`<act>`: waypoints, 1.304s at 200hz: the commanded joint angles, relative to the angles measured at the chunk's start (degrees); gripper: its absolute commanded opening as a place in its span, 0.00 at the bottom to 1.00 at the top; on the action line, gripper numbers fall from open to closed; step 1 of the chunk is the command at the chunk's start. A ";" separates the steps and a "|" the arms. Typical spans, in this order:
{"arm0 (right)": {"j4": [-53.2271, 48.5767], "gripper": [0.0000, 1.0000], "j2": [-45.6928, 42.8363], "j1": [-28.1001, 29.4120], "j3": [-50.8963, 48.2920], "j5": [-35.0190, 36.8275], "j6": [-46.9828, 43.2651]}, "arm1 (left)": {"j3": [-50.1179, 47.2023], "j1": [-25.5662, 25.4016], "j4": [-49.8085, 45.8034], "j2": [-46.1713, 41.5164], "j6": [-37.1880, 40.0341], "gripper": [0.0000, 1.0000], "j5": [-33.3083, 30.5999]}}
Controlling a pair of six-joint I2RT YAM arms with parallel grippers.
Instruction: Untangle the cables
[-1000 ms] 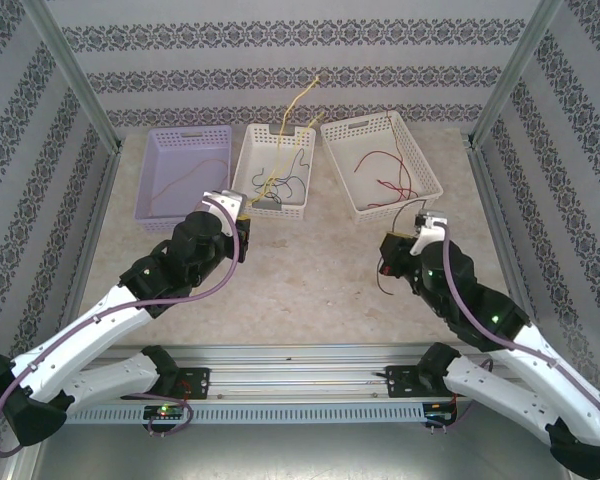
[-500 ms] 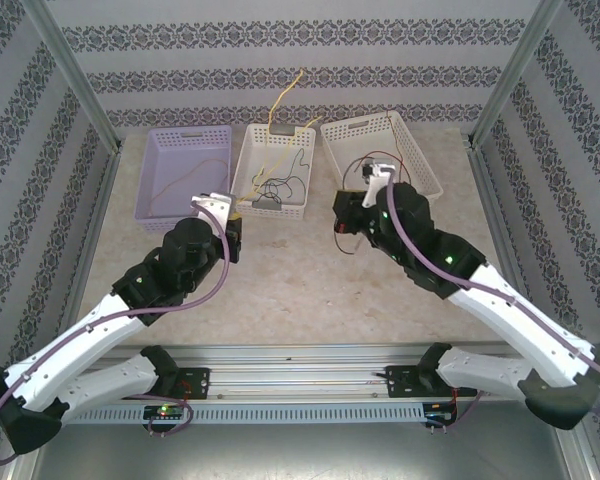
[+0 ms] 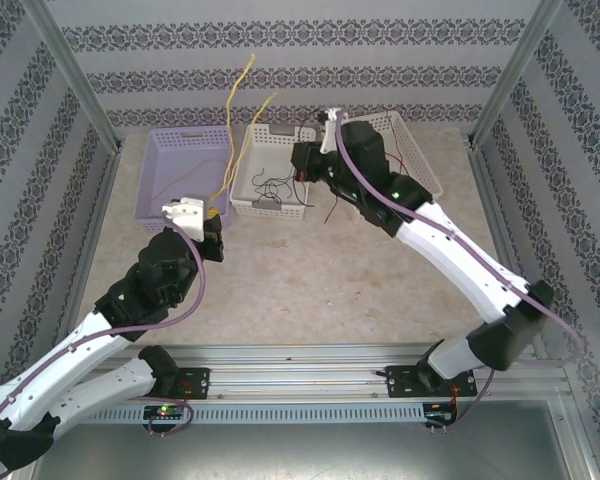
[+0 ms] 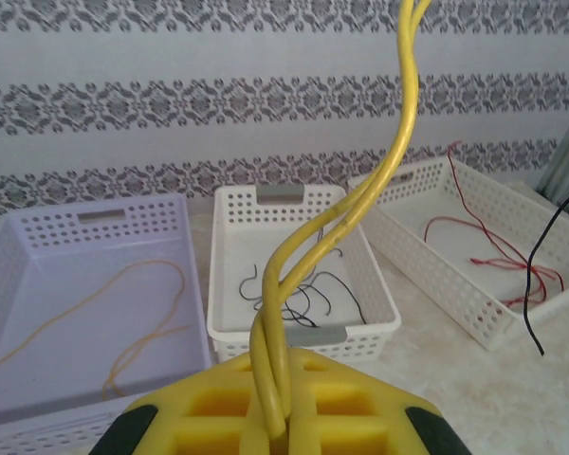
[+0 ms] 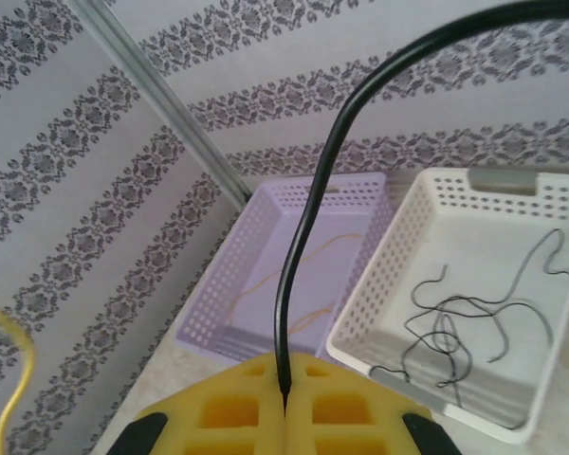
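Mid-sort by colour, judging from the layout, with one strand set per end effector, both held up off the pile. Three baskets along the far edge of the bench (image 3: 310,290): purple basket (image 3: 160,140) on the left with a tan cable (image 4: 123,272) inside, middle white basket (image 3: 270,208) with loose black cables (image 5: 460,327), right white basket (image 3: 425,165) with red cables (image 4: 484,256). Pose: left arm (image 3: 100,330) folded back, elbow low, wrist pitched up just in front of the purple and middle baskets; right arm (image 3: 460,260) stretched far forward and across, wrist over the right side of the middle basket. At the tips: left end effector (image 3: 212,218) clamped on a pair of yellow cables (image 3: 238,110), twisted round each other and rising well above the baskets toward the back wall; right end effector (image 3: 302,170) pinched shut on a single black cable (image 5: 299,227), arching up out of the pads, free end dangling between middle and right baskets. Next, probably: lower the black cable into the middle basket and release, then carry the yellow pair left over the purple basket. Worth checking for a snag between the yellow pair and the blacks below; cannot tell from here whether fully clear.
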 commanded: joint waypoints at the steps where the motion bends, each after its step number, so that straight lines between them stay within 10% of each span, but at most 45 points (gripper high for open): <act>1: 3.44 0.00 5.24 -1.34 5.06 -7.36 2.69 | -0.90 0.69 4.24 -1.82 0.93 0.00 -3.54; 120: 3.78 0.00 38.00 -6.35 30.18 -22.57 7.41 | -1.06 0.82 4.61 -1.61 1.32 0.00 -3.35; 261: -21.87 0.00 56.27 -8.82 45.05 -12.80 4.11 | -0.99 0.87 4.44 -0.47 1.46 0.00 -2.85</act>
